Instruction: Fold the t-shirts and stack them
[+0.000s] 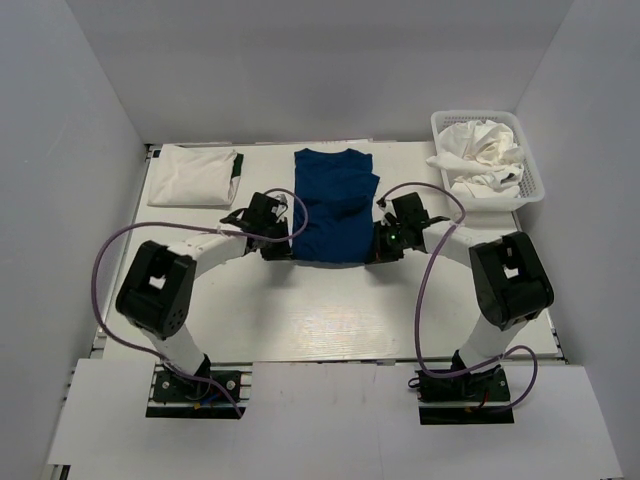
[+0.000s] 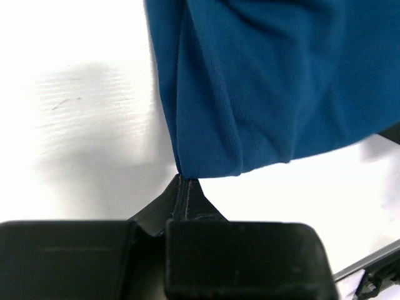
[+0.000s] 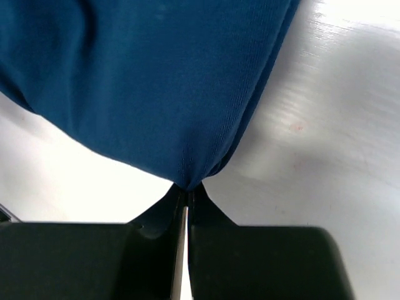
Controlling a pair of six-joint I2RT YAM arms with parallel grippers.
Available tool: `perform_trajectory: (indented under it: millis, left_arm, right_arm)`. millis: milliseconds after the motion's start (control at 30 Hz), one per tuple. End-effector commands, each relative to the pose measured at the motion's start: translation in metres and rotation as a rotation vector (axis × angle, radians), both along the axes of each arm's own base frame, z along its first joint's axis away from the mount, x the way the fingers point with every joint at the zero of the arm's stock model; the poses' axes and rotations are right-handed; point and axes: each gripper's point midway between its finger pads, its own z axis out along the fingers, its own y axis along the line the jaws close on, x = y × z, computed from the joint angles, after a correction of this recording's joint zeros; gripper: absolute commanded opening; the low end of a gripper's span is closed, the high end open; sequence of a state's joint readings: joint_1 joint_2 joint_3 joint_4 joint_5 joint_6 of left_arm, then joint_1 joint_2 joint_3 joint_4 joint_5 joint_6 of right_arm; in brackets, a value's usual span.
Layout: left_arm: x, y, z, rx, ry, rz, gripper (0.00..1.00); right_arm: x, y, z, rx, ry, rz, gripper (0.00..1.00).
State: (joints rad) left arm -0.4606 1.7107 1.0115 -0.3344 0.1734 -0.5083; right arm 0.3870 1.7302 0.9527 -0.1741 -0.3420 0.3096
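A royal-blue t-shirt (image 1: 333,203) lies lengthwise in the middle of the table, its print hidden. My left gripper (image 1: 291,243) pinches the shirt's near left corner, and in the left wrist view the blue cloth (image 2: 262,81) runs into the shut tips of that gripper (image 2: 185,178). My right gripper (image 1: 378,243) holds the near right corner; the right wrist view has blue fabric (image 3: 156,81) bunched into the closed tips of that gripper (image 3: 189,187). A folded white t-shirt with dark edging (image 1: 194,175) rests at the back left.
A white lattice basket (image 1: 532,180) at the back right holds crumpled white shirts (image 1: 482,155). Purple cables (image 1: 110,250) loop off both arms. Grey walls enclose the table (image 1: 300,310) on three sides.
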Motion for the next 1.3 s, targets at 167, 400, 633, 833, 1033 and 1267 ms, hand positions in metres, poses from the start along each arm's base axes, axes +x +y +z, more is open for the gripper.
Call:
perform_trajectory:
  millis: [167, 400, 633, 833, 1033, 1267]
  left_arm:
    - [0.001, 0.016, 0.049, 0.013, -0.129, 0.065, 0.0]
    - [-0.026, 0.023, 0.041, -0.007, -0.078, 0.083, 0.0]
    - [-0.059, 0.004, 0.047, -0.149, -0.023, 0.003, 0.0]
    - [-0.028, -0.002, 0.116, -0.187, -0.192, 0.016, 0.0]
    - [0.039, 0.004, 0.168, -0.12, -0.334, 0.134, 0.0]
    - [0.107, 0.006, 0.183, 0.012, -0.362, 0.224, 0.0]
  right_arm:
    - [-0.013, -0.014, 0.045, -0.01, -0.098, -0.012, 0.0]
    - [-0.049, -0.03, 0.024, -0.059, -0.003, -0.014, 0.0]
    - [-0.074, -0.029, 0.033, -0.013, 0.023, 0.011, 0.0]
    - [-0.04, -0.017, 0.091, 0.031, -0.112, 0.017, 0.0]
    - [0.032, -0.027, 0.152, -0.06, -0.257, -0.152, 0.0]
    - [0.098, -0.026, 0.156, -0.052, -0.225, -0.215, 0.0]
